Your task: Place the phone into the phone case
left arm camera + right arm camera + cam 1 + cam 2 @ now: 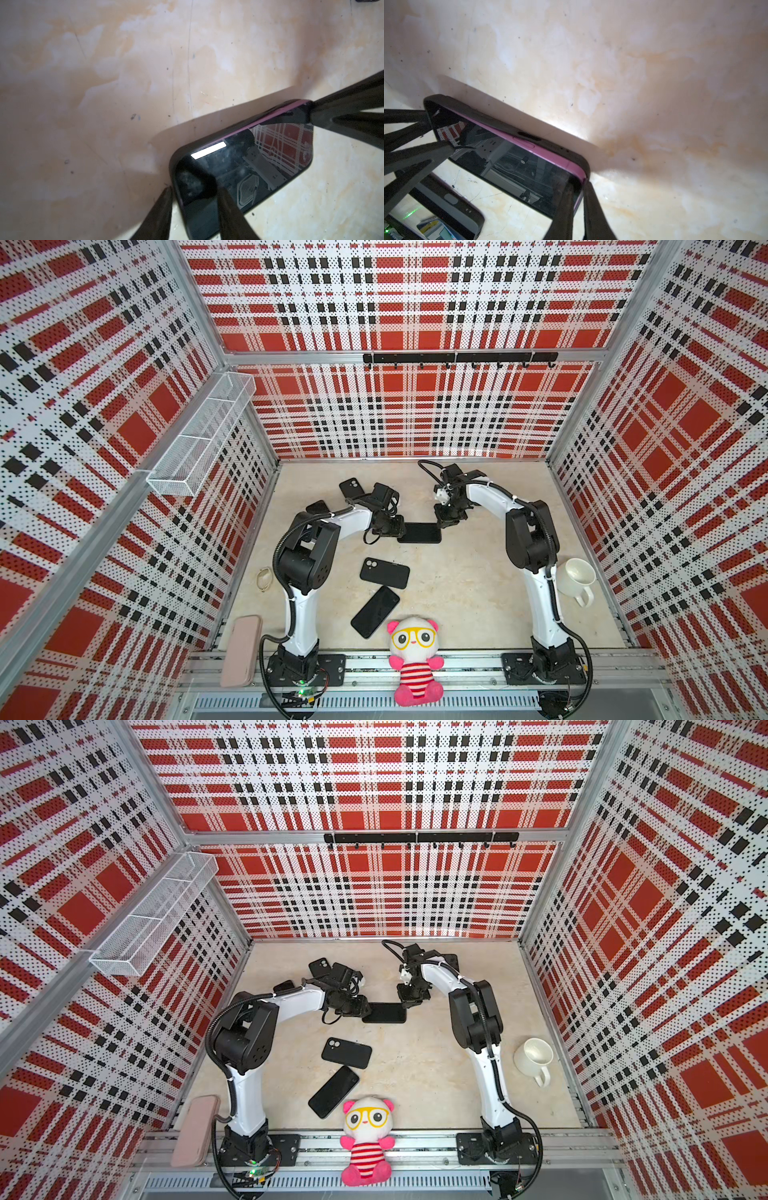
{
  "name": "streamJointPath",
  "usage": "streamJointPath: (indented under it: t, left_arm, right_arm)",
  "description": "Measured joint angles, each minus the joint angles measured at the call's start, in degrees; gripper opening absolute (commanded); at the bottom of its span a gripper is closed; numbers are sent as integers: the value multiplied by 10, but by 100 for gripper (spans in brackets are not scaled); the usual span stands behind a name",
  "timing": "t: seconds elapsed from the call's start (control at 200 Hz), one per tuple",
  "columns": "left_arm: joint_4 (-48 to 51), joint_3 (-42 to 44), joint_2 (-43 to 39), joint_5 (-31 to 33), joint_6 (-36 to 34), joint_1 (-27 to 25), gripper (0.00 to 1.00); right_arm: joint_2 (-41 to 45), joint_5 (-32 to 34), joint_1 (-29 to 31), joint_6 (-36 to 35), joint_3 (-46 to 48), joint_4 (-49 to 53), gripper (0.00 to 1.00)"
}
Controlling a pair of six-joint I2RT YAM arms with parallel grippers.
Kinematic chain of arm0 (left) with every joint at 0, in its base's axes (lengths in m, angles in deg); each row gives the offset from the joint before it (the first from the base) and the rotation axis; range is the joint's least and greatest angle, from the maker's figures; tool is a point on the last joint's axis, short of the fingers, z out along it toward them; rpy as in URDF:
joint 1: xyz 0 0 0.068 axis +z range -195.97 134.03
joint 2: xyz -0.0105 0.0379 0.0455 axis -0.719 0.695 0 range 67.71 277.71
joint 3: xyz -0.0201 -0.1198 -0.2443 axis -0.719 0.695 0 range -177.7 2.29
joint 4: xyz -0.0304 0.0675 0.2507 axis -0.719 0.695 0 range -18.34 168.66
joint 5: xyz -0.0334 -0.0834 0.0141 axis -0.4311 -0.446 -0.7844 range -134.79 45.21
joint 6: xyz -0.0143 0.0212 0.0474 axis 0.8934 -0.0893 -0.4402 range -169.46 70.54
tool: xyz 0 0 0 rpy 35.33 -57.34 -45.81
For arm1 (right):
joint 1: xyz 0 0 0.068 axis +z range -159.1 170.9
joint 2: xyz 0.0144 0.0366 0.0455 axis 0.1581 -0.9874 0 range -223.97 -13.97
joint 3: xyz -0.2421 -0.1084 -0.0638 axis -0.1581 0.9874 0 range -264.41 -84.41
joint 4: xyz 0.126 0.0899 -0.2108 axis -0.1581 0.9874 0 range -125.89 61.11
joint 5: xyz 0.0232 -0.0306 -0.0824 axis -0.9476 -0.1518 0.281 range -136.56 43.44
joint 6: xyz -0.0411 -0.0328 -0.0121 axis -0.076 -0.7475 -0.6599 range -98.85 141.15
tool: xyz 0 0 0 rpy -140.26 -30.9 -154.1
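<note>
1. Phone (517,164): pink-edged, screen up, partly seated in the black phone case (550,143); pink side still exposed along one long edge. Lies mid-tabletop (465,580) between both arms.
2. Left gripper (193,193): fingers (230,209) narrowly parted, straddling one corner of phone and case, one finger on the screen, the other outside the rim.
3. Right gripper (578,199): fingers (563,207) nearly together, pinching the opposite corner of phone and case.

Top views evenly bright, walls bowed by wide-angle distortion; wrist views dimmer, near fingers (160,216) soft-focused, phone (259,162) screen mirroring a white glare bar, soft shadow on bench (633,83).
</note>
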Motion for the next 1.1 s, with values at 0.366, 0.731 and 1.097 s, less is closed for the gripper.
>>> streamJointPath:
  t: [0.366,0.731,1.097]
  left_arm:
    - [0,1,0,1,0,0,38]
    - [0,1,0,2,0,-4,38]
    - [1,1,0,5,0,-4,38]
  right_arm:
    - [8,2,1,22,32,-23,8]
    - [13,34,17,56,54,-47,8]
    - [6,79,35,66,35,-31,6]
